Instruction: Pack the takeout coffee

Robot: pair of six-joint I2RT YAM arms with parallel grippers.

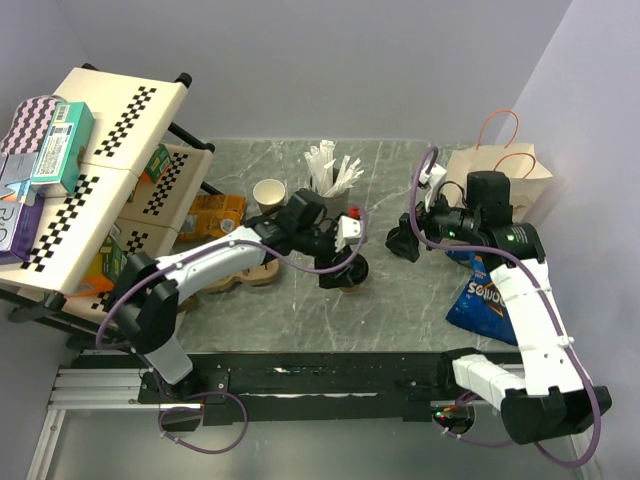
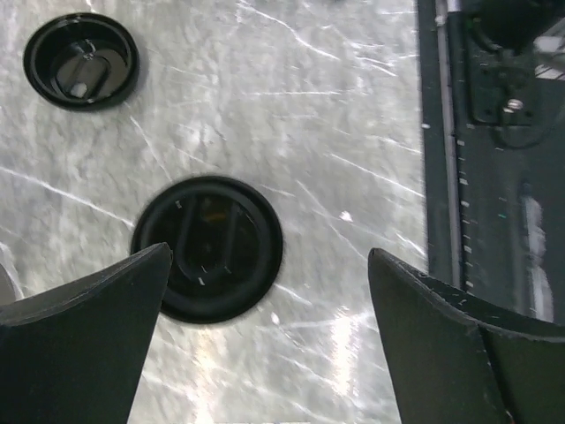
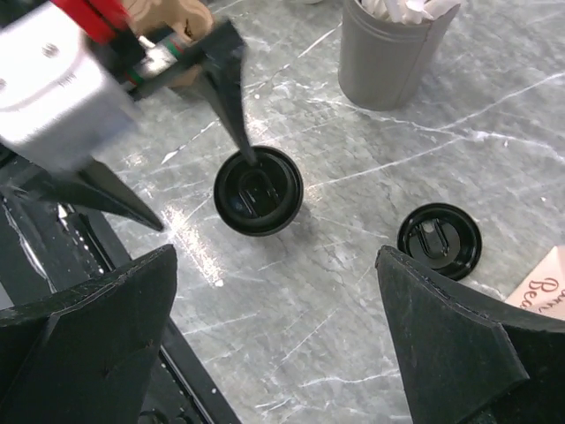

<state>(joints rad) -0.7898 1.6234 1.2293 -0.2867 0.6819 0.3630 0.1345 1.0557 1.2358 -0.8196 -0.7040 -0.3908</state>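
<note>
A takeout coffee cup (image 1: 353,270) with its black lid on stands mid-table. From above, the lidded cup (image 2: 207,249) sits below my left gripper (image 2: 269,265), close to the left finger. The jaws are open and hold nothing. In the right wrist view one left fingertip (image 3: 250,157) reaches the rim of the lidded cup (image 3: 258,190). A loose black lid (image 3: 440,240) lies to that cup's right, and the loose lid (image 2: 81,60) also shows in the left wrist view. An unlidded kraft cup (image 1: 268,195) stands further back. My right gripper (image 1: 405,240) hovers open and empty, its jaws (image 3: 274,265) over bare marble.
A grey cup of white sticks (image 1: 330,185) stands at the back. The brown cup carrier (image 1: 250,272) lies under the left arm. A paper bag (image 1: 500,175) and a blue chip bag (image 1: 485,292) are on the right, a shelf (image 1: 90,170) of snacks on the left.
</note>
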